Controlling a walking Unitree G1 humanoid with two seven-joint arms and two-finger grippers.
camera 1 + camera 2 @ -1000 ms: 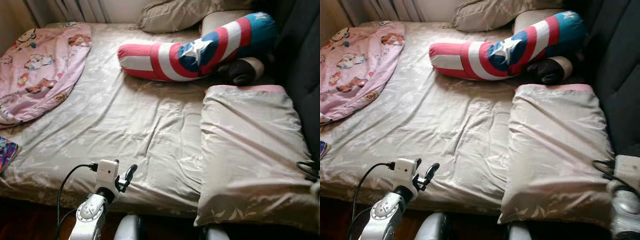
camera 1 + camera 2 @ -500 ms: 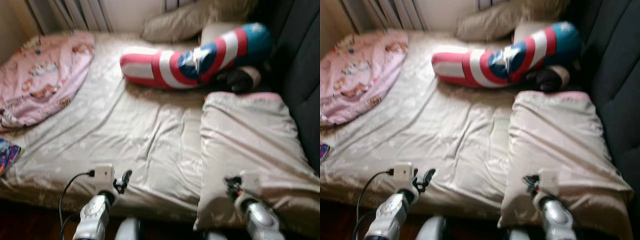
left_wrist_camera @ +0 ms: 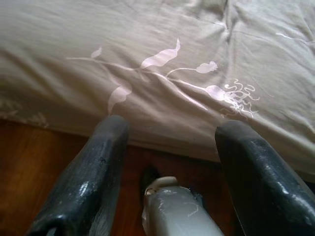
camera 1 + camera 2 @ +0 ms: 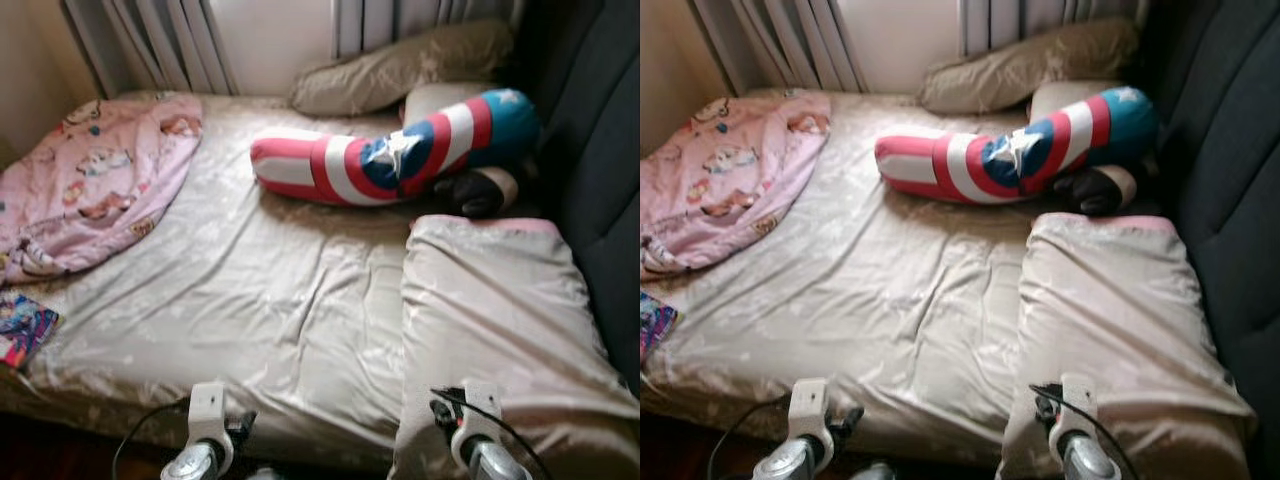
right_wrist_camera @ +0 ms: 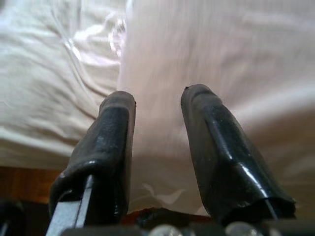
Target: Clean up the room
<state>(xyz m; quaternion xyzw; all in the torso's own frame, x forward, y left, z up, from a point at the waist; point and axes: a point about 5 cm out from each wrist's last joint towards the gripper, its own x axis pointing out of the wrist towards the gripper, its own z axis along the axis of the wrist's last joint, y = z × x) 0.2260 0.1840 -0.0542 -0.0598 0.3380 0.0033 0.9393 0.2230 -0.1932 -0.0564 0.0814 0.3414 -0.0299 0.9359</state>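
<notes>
Bed (image 4: 260, 300), covered by a beige sheet, is cut off at its near edge, where the left gripper (image 3: 170, 142) is held wide apart over the sheet's overhang and wooden floor (image 3: 29, 147). The right gripper (image 5: 157, 123) is seen narrowly parted above a beige pillow (image 4: 495, 310) at the right edge. A striped bolster (image 4: 390, 150) partly hides a dark object by the headboard; a pink blanket (image 4: 90, 180) and curtains (image 4: 160, 40) are blurred.

bed (image 4: 280, 300) — beige sheet | curtains (image 4: 160, 40) | dark headboard (image 4: 600, 180) — wood floor (image 3: 29, 152)
</notes>
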